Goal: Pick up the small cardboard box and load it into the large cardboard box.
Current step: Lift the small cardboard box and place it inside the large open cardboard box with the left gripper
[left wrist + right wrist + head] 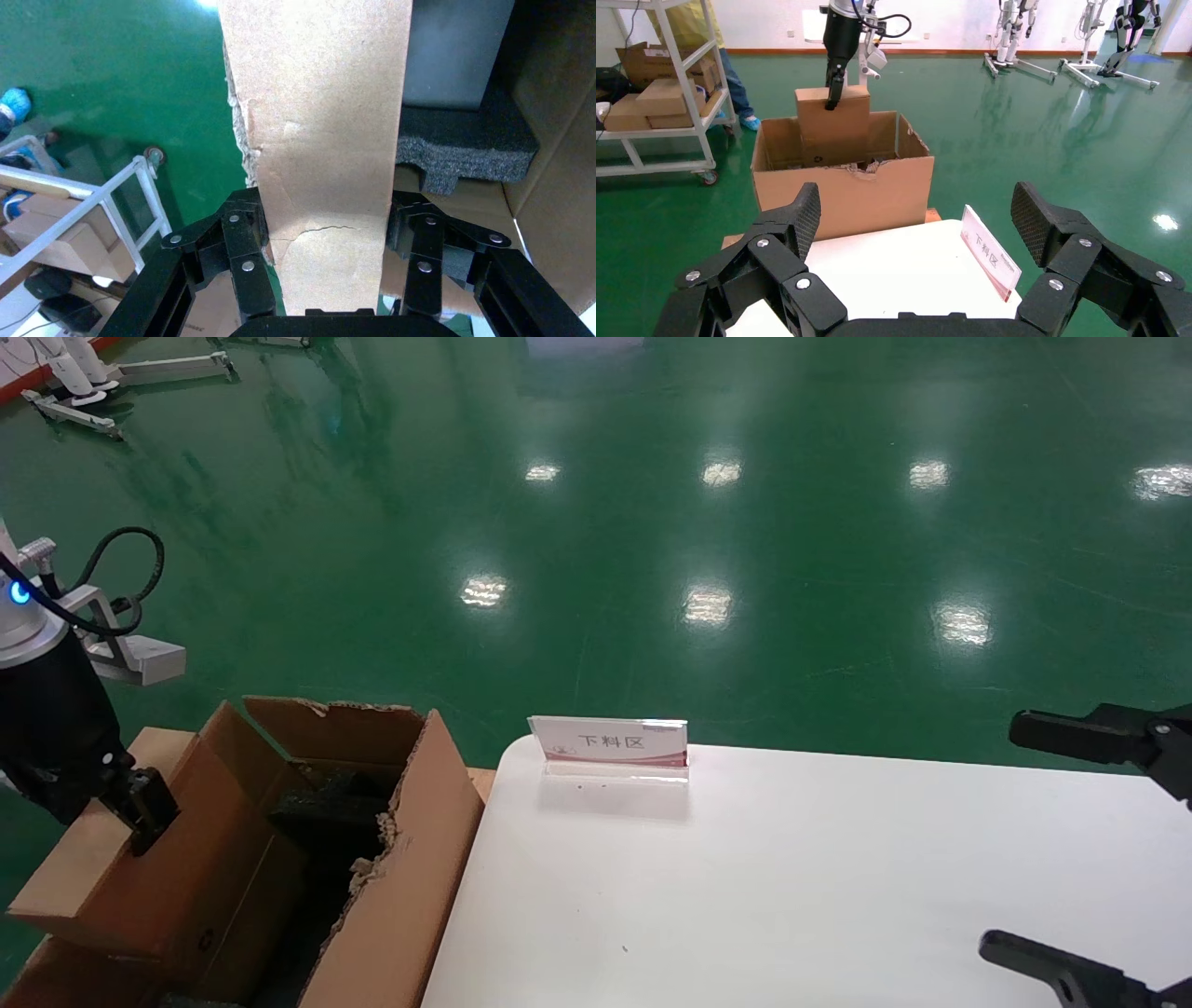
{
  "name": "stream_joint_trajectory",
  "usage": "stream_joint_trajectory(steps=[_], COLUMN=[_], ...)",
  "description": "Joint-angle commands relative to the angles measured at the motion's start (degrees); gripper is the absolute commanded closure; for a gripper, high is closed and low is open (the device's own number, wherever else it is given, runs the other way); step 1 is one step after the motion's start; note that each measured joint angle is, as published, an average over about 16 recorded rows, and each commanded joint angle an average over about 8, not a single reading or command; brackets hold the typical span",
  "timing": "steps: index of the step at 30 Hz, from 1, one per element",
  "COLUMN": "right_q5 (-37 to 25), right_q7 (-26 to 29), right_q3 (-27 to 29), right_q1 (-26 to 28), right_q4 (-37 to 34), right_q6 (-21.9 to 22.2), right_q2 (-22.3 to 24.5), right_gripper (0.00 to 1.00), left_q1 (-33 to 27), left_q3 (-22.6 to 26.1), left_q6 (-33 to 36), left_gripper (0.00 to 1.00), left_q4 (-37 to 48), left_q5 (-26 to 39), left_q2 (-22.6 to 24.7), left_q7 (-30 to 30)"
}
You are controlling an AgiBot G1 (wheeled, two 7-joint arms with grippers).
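The small cardboard box (158, 868) stands on end, half inside the large cardboard box (410, 868) at its left side, and leans a little. My left gripper (140, 814) is shut on its top edge. In the left wrist view the fingers (242, 246) clamp both faces of the small box (323, 140), with black foam (464, 151) and the large box's wall (555, 175) beside it. The right wrist view shows the small box (833, 130) sticking up out of the ragged-edged large box (842, 193). My right gripper (1001, 836) is open and empty above the table's right side.
A white table (792, 896) stands right of the large box, with an upright sign card (610, 744) at its far edge. A shelf trolley (659, 105) with cartons stands beyond the large box. Green floor lies all around.
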Motion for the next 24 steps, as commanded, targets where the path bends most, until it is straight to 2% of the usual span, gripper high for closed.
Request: stream_joint_trajectory(steps=[1,24], right_q5=[0.00,0.00], right_q7=[0.00,0.00], right_q3=[0.00,0.00], right_q1=[0.00,0.00], right_q4=[0.00,0.00], right_q6=[0.00,0.00], right_q2=[0.00,0.00], right_gripper=[0.00,0.00], left_q1=[0.21,7.84], left_q3=[-0.10,-0.55], left_q6=[-0.43,-6.62], left_gripper=[1.00,1.00], left_q4=[0.02,-0.68], left_q5=[-0.05,0.41], left_q2=[-0.05,0.86], left_q7=[-0.07,-3.02])
